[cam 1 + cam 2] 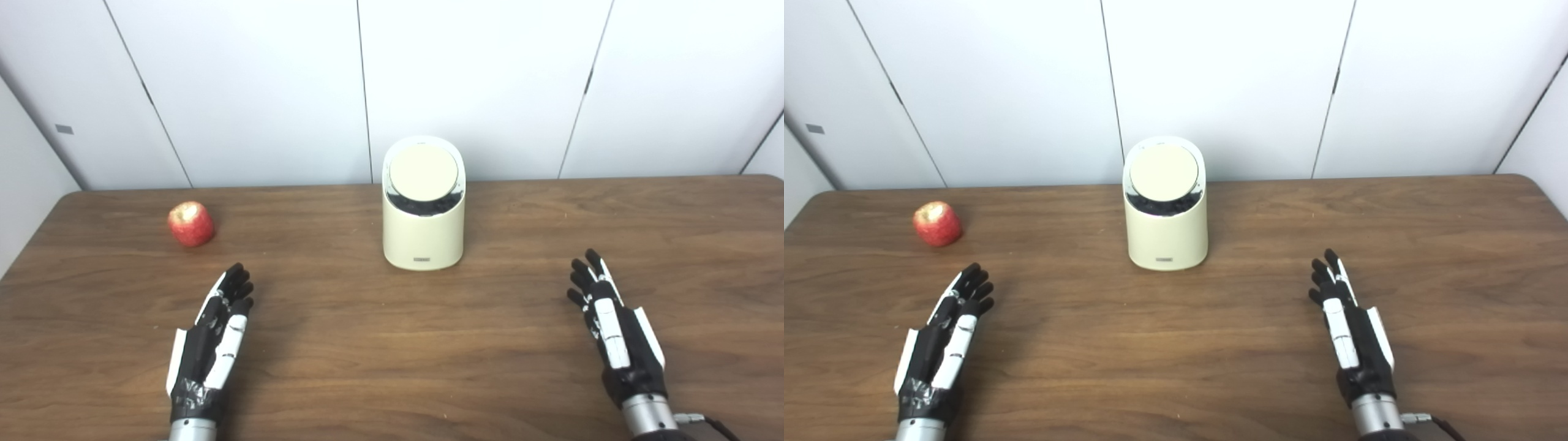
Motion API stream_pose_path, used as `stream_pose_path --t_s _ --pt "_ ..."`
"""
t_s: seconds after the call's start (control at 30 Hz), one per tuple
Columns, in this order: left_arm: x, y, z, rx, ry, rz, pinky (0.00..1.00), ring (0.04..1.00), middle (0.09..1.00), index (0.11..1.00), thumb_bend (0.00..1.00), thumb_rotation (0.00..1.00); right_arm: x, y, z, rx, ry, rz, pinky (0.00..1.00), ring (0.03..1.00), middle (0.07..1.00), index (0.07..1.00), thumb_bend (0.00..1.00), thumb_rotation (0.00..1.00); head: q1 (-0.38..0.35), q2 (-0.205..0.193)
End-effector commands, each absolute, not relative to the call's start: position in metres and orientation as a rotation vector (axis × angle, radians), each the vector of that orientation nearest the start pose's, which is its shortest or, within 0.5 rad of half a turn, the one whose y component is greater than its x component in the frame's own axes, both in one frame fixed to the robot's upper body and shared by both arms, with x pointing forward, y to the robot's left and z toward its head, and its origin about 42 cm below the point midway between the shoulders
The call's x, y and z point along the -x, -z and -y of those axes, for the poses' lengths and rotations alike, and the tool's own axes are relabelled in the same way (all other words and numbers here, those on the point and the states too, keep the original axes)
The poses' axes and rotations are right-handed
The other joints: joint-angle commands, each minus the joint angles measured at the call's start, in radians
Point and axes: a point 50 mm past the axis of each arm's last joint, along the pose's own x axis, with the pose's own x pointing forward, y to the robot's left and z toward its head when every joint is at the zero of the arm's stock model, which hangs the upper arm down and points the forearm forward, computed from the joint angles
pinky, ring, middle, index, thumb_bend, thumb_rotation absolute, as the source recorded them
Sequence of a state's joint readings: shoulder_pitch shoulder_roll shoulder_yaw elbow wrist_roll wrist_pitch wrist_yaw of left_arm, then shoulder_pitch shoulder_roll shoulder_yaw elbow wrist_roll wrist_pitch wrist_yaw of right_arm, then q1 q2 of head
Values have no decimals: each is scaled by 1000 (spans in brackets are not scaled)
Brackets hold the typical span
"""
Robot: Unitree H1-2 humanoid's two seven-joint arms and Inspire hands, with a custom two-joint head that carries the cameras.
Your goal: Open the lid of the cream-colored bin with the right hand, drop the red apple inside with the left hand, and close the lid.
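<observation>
A red apple [191,223] sits near the desk's [392,343] far left corner, just beyond my left robot hand [211,343], which lies fingers extended, holding nothing. The cream-colored bin [422,205], its lid [423,173] closed, stands mid-desk toward the far edge. My right robot hand [612,331] is likewise open and empty near the front edge.

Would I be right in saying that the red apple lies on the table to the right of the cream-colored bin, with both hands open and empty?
Not quite: the red apple lies to the left of the cream-colored bin, as the left eye view shows. The rest holds: left hand and right hand are open and empty.
</observation>
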State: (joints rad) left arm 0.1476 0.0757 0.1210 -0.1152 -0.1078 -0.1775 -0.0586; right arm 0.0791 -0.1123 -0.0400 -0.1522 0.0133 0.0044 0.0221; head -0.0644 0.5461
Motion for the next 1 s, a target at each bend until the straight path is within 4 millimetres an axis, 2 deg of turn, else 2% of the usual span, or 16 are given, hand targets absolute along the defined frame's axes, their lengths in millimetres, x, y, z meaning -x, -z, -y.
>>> stream_pose_path --t_s 0.0,0.63,0.73,0.8,0.97 --pt "-221 -87 -272 4 -96 101 903 910 922 929 453 642 -259 -124 252 103 2 78 913 957 951 993 482 958 -3 2" --pt "-221 -88 -271 7 -94 97 909 915 924 928 435 634 -258 -125 252 112 0 73 911 949 949 990 450 968 -7 -6" --pt "-223 -86 -270 12 -96 95 916 917 924 930 436 635 -260 -124 252 105 1 73 908 951 947 986 466 916 -25 -22" --pt "-223 -85 -269 18 -96 96 920 920 925 929 434 623 -263 -125 253 114 -2 82 887 949 946 984 476 838 -31 -32" --pt "-225 -82 -267 24 -89 94 936 928 929 931 435 632 -279 -136 254 178 9 112 797 909 923 963 620 688 -44 -42"
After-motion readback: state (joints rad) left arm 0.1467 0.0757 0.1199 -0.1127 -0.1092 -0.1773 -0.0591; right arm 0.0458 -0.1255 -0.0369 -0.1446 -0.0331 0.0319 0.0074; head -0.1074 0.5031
